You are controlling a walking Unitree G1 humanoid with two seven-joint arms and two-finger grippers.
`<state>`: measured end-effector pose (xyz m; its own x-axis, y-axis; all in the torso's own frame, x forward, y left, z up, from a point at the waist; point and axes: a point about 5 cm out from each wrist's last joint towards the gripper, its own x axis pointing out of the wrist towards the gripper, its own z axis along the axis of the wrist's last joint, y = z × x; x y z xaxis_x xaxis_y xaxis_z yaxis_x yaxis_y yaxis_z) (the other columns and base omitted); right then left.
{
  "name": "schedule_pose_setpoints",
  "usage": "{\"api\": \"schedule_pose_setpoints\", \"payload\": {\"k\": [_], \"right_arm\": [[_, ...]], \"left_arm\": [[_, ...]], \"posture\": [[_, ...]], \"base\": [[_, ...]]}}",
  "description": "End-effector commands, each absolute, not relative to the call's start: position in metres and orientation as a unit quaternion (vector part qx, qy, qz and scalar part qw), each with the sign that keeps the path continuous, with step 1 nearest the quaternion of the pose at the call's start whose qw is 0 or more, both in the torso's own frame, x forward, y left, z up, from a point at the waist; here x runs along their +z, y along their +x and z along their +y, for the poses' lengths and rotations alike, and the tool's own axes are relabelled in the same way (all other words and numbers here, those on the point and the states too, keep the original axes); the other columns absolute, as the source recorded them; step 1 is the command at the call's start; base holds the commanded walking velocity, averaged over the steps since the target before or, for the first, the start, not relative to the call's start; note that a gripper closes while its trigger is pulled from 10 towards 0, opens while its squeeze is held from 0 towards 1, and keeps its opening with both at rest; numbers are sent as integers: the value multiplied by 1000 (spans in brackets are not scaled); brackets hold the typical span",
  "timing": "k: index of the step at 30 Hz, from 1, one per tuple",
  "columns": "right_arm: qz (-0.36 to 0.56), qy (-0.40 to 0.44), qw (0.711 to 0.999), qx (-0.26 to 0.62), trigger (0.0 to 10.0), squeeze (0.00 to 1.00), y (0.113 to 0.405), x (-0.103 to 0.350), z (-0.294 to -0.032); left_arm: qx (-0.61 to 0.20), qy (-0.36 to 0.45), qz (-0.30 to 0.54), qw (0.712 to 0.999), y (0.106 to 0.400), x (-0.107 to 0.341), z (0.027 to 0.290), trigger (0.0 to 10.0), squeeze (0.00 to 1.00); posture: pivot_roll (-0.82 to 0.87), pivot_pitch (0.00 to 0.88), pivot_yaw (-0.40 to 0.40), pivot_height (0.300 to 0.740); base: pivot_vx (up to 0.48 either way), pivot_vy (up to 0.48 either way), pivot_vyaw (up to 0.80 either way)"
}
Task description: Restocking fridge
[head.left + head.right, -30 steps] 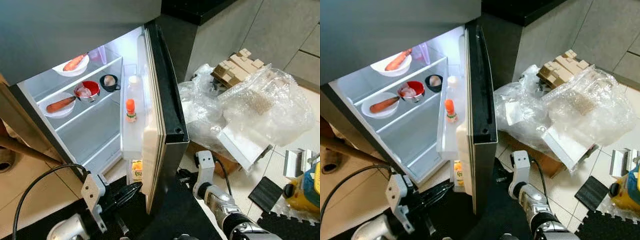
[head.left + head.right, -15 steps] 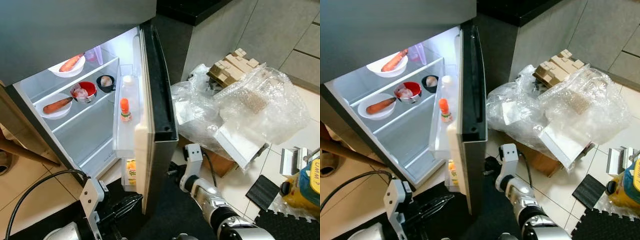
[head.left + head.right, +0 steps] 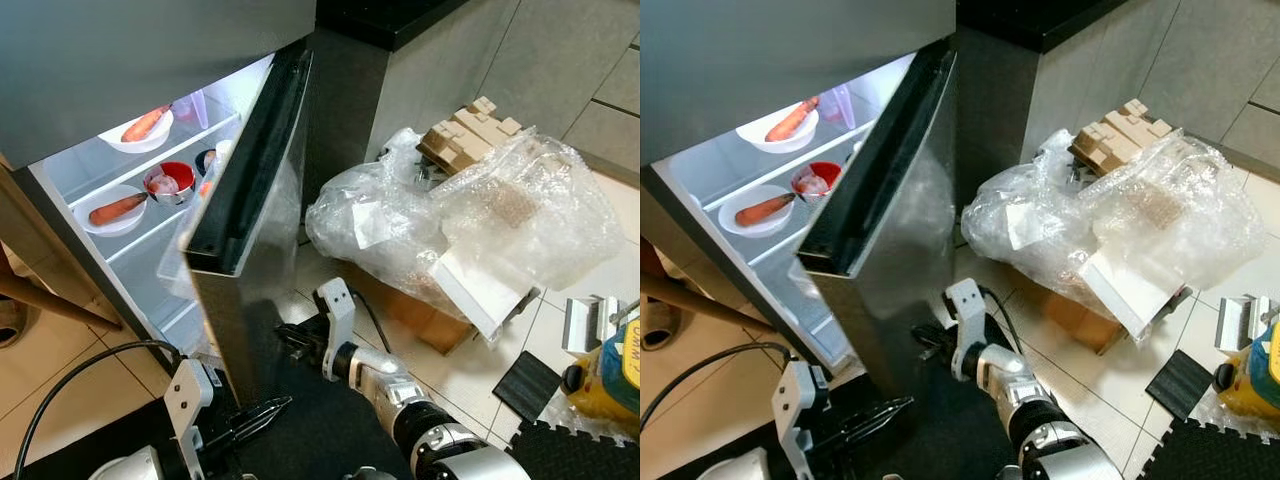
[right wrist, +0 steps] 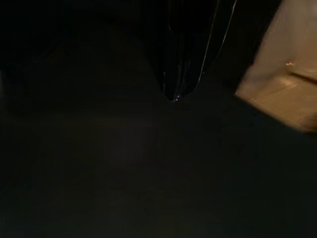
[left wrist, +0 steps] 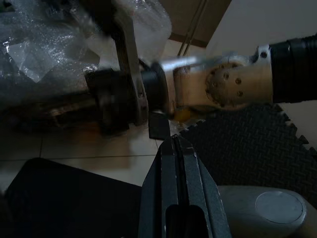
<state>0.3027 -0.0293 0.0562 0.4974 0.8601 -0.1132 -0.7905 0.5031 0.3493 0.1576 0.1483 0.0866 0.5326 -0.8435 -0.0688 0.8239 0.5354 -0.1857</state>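
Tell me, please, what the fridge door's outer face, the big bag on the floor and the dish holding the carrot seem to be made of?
Fridge door: likely brushed steel or a steel-look finish, grey with a soft sheen. Bag: thin clear plastic film, crinkled and glossy, its contents showing through. Dish: white and smooth, probably ceramic or plastic; the look leaves it open.

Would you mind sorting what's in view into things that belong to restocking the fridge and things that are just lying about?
Part of the job: fridge door, right gripper against it, carrot plates, red bowl.

Lying about: bubble wrap heap, cardboard box, black foam mats.
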Motion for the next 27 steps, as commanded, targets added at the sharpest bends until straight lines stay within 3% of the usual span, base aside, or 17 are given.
{"api": "schedule_pose_setpoints", "payload": {"k": [1,2,3,4,5,6,7,8,10,11,13,14,16,21,27], "right_arm": [[82,244,769,585,1569,0,268,102,83],[81,253,778,569,3569,0,273,103,80],[104,228,817,519,9922,0,283,89,62],[104,228,817,519,9922,0,283,89,62],[136,187,857,460,10000,0,293,71,38],[136,187,857,460,10000,0,293,71,38],[174,137,891,397,10000,0,299,48,4],[174,137,891,397,10000,0,299,48,4],[218,67,916,330,10000,0,298,21,-46],[218,67,916,330,10000,0,298,21,-46],[256,12,927,274,10000,0,287,-4,-96],[256,12,927,274,10000,0,287,-4,-96],[277,-14,931,237,10000,0,272,-19,-127],[269,-3,942,198,10000,0,261,-26,-141],[245,17,954,172,10000,0,259,-25,-141]], "left_arm": [[-474,-52,95,874,154,79,152,10000,0],[-467,-51,94,878,155,77,153,10000,0],[-459,-46,91,883,156,76,155,10000,0],[-459,-46,91,883,156,76,155,10000,0],[-438,-35,88,894,160,74,157,10000,0],[-438,-35,88,894,160,74,157,10000,0],[-405,-6,89,910,167,67,161,10000,0],[-405,-6,89,910,167,67,161,10000,0],[-346,30,88,934,180,58,168,10000,0],[-346,30,88,934,180,58,168,10000,0],[-316,51,79,944,197,55,169,10000,0],[-316,51,79,944,197,55,169,10000,0],[-314,58,63,945,210,56,161,10000,0],[-344,80,40,935,231,56,137,10000,0],[-306,117,26,944,257,55,129,10000,0]], "posture": [[-56,152,-50,731],[-55,152,-54,731],[-57,155,-56,731],[-57,155,-56,731],[-57,157,-56,731],[-57,157,-56,731],[-60,158,-57,731],[-60,158,-57,731],[-63,156,-58,731],[-63,156,-58,731],[-69,156,-54,731],[-69,156,-54,731],[-84,156,-44,731],[-94,155,-37,731],[-106,156,-20,731]], "base": [[0,0,0],[0,0,0],[0,0,0],[0,0,0],[0,0,0],[0,0,0],[0,0,0],[0,0,0],[0,0,0],[0,0,0],[0,0,0],[0,0,0],[0,0,0],[0,0,0],[0,0,0]]}}
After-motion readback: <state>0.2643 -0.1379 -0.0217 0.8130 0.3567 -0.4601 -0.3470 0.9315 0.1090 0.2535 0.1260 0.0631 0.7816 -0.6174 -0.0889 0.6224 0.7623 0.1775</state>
